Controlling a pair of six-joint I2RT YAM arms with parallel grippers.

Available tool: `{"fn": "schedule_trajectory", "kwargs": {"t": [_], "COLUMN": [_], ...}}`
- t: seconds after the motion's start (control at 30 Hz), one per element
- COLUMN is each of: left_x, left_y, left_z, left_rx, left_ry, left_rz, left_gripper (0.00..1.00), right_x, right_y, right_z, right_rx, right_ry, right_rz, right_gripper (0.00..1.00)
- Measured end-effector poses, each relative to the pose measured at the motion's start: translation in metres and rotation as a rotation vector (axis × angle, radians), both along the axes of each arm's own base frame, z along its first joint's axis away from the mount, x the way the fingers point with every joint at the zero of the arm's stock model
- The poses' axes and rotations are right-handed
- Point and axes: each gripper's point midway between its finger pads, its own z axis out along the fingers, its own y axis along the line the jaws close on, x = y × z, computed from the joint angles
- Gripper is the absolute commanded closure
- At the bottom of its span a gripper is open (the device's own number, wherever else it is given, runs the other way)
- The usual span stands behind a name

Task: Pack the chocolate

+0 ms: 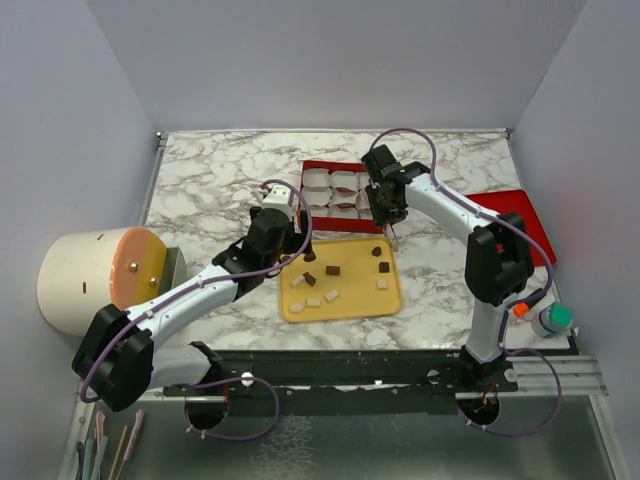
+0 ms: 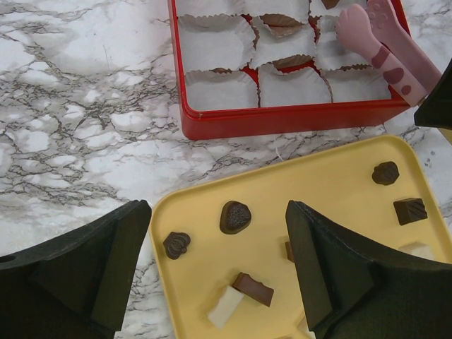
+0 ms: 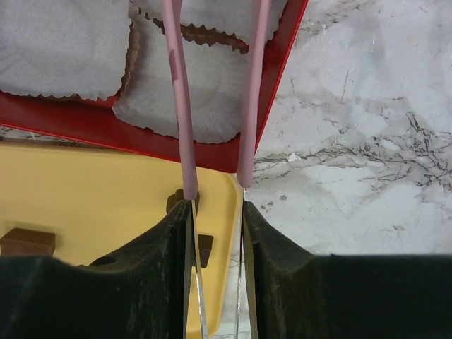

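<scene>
Chocolate (image 2: 235,216) was spread on the yellow tray (image 2: 339,176). Left fingers (image 2: 92,268) were held wide; pink tongs (image 3: 185,141) were squeezed by the right fingers (image 3: 141,282).

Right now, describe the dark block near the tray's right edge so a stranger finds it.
Start at the yellow tray in front of the red box. Near its far right corner lie a dark block and a dark shell. The block is the nearer one, square and flat-topped where the shell is rounded.
</scene>
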Motion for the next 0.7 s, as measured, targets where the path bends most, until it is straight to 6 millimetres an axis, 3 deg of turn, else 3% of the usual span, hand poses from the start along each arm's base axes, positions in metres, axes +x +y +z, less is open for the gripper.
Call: {"fn": "schedule_trajectory", "kwargs": {"t": [0.7], "left_x": [0.0001], "left_y": [0.0000], "left_z": [-0.0001], "left_rx": [0.000], "left_ry": [0.000], "left_rz": [0.000], "left_gripper": [0.13], "right_x": [0.0090], "right_y": [0.0068], "right_z": [0.0092], "right_rx": [0.023], "right_ry": [-0.023], "right_rz": [0.004], "right_gripper": [0.62]}}
